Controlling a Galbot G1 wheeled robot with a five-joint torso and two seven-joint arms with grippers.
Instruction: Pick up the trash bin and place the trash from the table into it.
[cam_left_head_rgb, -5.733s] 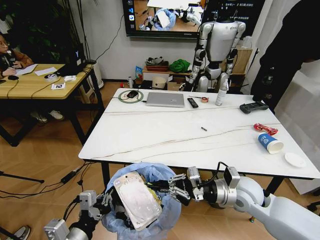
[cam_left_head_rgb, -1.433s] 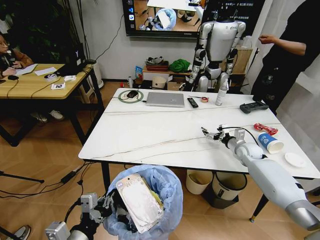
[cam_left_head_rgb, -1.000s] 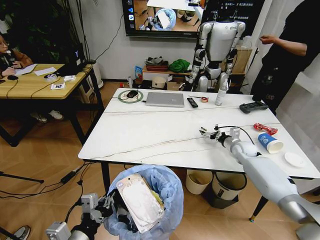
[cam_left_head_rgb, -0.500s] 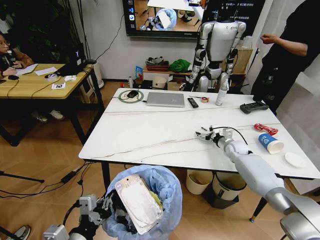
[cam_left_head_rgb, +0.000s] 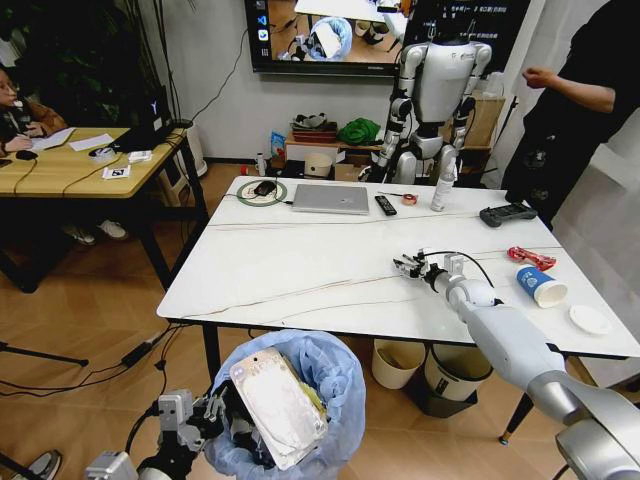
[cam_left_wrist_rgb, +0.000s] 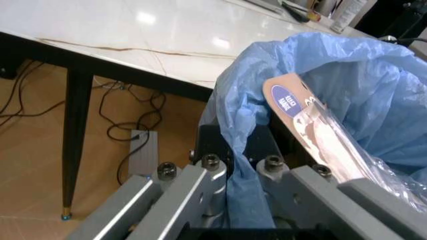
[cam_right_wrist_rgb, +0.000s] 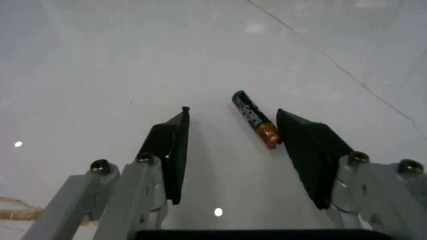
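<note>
Right claw (cam_right_wrist_rgb: 233, 155) spread wide around a small battery (cam_right_wrist_rgb: 255, 119) on the table (cam_right_wrist_rgb: 100, 60).

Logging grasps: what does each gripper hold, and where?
Left gripper clamps the blue-bagged round trash bin at its rim. Right gripper holds nothing, open around a small green battery on the marble table.

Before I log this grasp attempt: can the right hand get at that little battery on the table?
Probably yes: the right hand is open with the battery lying between its fingers on the bare table, nothing in between.

Wooden floor (cam_left_head_rgb: 90, 290), light wooden desk (cam_left_head_rgb: 70, 165), wall screen (cam_left_head_rgb: 330, 35), white wall (cam_left_head_rgb: 215, 70)
</note>
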